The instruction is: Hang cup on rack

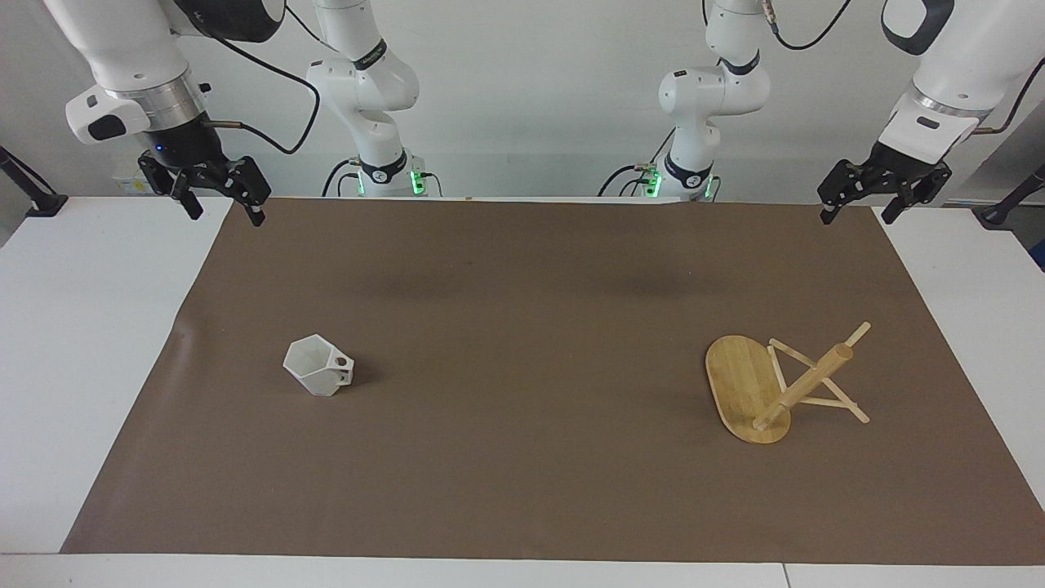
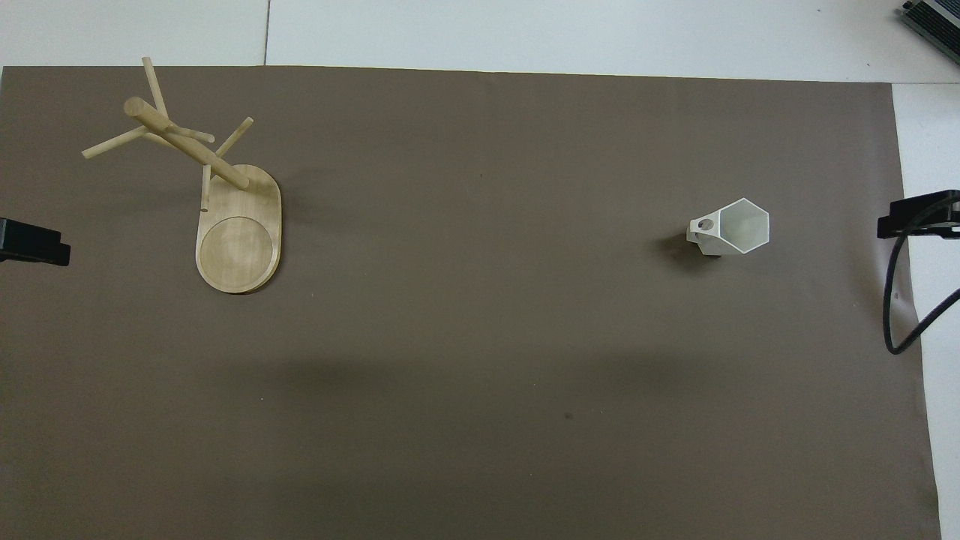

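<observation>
1. The right gripper (image 1: 219, 196) hangs open and empty over the mat's (image 1: 522, 343) corner.
2. The cup (image 1: 319, 367) stands upright toward the right arm's end.
3. The rack (image 1: 782, 385) stands toward the left arm's end.
4. The left gripper (image 1: 867, 206) hangs open, empty.

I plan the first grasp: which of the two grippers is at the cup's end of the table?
The right gripper: it hangs at the end where the white cup stands; the left gripper hangs at the bamboo rack's end.
</observation>
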Controlling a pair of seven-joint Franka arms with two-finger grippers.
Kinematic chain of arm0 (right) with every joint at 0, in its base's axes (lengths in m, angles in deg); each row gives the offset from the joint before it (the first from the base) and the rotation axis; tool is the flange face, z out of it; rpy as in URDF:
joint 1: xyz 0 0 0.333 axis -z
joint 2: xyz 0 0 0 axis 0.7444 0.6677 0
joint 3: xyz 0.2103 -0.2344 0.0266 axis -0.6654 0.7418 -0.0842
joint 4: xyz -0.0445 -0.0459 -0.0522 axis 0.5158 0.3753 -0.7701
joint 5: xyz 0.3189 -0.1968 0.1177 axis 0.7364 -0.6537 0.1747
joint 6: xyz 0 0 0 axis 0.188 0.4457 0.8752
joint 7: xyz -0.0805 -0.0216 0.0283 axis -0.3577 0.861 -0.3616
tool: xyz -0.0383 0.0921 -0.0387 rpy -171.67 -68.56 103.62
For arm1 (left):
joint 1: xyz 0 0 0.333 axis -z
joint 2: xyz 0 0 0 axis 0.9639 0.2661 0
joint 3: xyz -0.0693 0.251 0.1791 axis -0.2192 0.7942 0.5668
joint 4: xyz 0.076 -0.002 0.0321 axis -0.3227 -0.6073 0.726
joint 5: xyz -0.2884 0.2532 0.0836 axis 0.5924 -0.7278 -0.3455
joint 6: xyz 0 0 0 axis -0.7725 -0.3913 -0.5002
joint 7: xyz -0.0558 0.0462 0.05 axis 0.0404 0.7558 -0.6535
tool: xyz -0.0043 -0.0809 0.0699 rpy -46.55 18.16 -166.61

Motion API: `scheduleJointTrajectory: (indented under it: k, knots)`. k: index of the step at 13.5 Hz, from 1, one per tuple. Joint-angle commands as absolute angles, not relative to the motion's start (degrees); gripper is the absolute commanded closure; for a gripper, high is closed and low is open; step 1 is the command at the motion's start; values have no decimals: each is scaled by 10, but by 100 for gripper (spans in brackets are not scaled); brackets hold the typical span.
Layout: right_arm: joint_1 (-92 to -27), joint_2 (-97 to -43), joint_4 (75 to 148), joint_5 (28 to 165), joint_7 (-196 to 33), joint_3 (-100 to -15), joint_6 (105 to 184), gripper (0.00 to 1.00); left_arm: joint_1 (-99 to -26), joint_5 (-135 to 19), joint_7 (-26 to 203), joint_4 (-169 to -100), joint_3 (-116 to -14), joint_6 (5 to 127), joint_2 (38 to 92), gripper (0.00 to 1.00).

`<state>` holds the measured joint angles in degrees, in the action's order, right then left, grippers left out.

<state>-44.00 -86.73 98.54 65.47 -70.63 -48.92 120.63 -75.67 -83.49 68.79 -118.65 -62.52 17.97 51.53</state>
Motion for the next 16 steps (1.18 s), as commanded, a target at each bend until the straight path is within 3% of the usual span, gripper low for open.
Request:
scheduleJointTrajectory:
  k: [1, 16]
  knots:
    - [-436, -879, 1003, 652, -721, -490, 1226, 0, -756, -832, 677, -1192, -625, 185, 511, 0]
    - [-436, -879, 1003, 652, -722, -490, 1225, 0, -756, -832, 680, -1195, -625, 178, 506, 0]
